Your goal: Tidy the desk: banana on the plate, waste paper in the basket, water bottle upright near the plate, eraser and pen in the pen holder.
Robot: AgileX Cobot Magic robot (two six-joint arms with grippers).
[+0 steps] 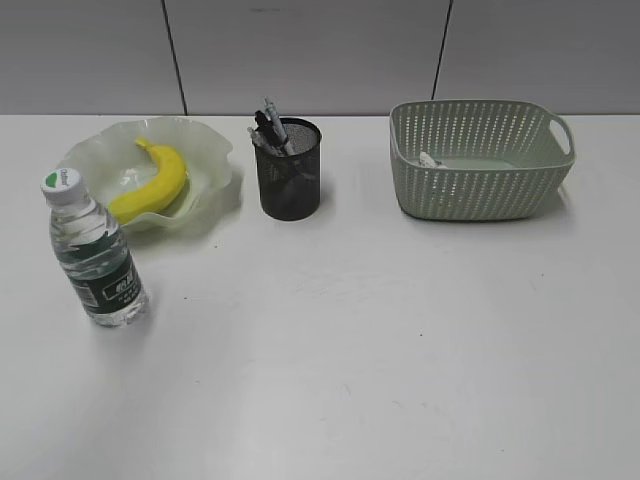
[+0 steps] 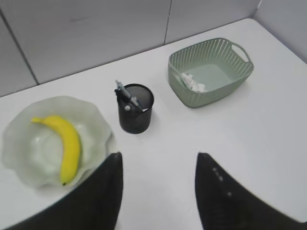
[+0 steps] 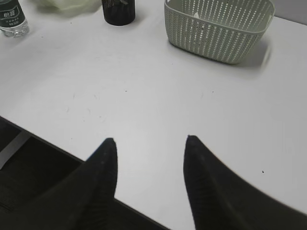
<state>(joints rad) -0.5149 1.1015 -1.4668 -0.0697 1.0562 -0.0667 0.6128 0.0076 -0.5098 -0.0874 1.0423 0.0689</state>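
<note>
A broad plain white desk (image 1: 350,340) filled the scene, seen at a slant from the near side, with a grey panelled wall behind it. At the far left sat a wide, shallow, translucent pale-green plate (image 1: 210,150) with a wavy ruffled rim, and a smooth bright-yellow banana (image 1: 155,185) lay curved inside it. Just nearer than the plate, at the left edge, a small clear plastic water bottle (image 1: 95,255) with a dark green label and a white cap stood upright on the desk. To the right of the plate, apart from it, stood a black metal-mesh cylindrical pen holder (image 1: 290,170) with pens (image 1: 272,125) leaning out of its top (an eraser could not be made out inside). Far right sat a pale sage-green rectangular perforated plastic basket (image 1: 480,185), and a small crumpled wad of white waste paper (image 2: 194,82) rested on its floor near the left wall.

Neither arm appeared in the exterior view. The left gripper (image 2: 158,165) hung above the desk with its dark fingers spread apart and nothing between them. The right gripper (image 3: 149,146) hovered over the near edge of the desk, fingers likewise spread and empty.
</note>
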